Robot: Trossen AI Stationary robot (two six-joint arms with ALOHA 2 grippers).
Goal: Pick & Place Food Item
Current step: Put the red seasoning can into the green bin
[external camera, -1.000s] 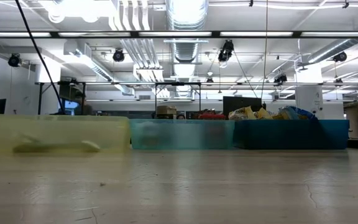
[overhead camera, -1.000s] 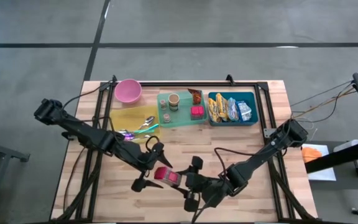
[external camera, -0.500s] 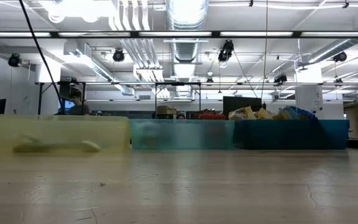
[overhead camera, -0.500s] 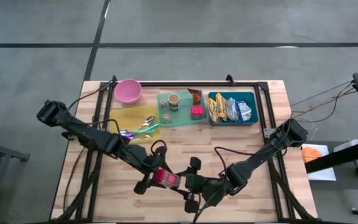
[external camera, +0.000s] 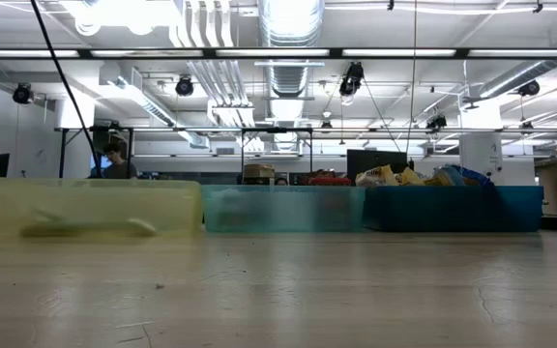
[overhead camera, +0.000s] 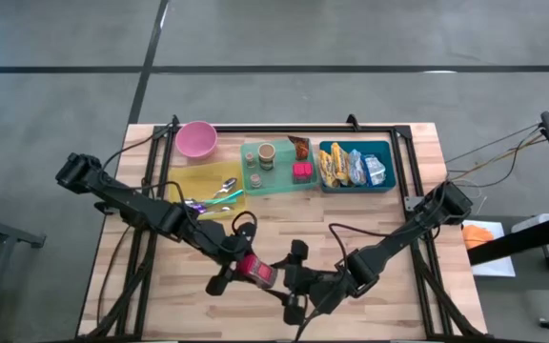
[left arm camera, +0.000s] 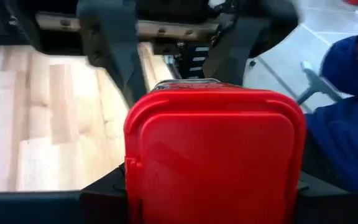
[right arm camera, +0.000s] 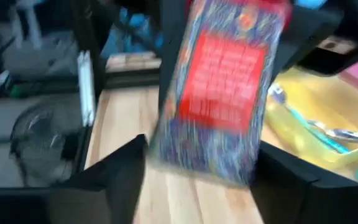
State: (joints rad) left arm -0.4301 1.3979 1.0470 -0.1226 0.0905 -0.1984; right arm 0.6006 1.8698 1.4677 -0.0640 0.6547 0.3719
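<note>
The left gripper [overhead camera: 239,270] sits at about six o'clock on the wooden table [overhead camera: 398,286], its dark fingers [left arm camera: 104,186] pressed to both sides of a red-lidded rectangular food container with a printed label [overhead camera: 255,272]. In the left wrist view the red lid fills the space between them, so I judge it gripped by this arm. The right gripper [overhead camera: 294,279] faces it from the three o'clock side, just beside the container's other end; its jaws look parted around that end, but whether they press on it I cannot tell.

The risk, as I judge it, is in the hand-over: if one arm pulls away while the other is not firmly set, the container could twist, slip and drop onto the wood near the table's front edge.

Outward, toward twelve o'clock, stand a yellow translucent tray with spoons [overhead camera: 184,178], a green translucent tray of small cups and blocks [overhead camera: 251,187], a blue bin of snack packets [overhead camera: 389,148] and a pink bowl [overhead camera: 196,138].
</note>
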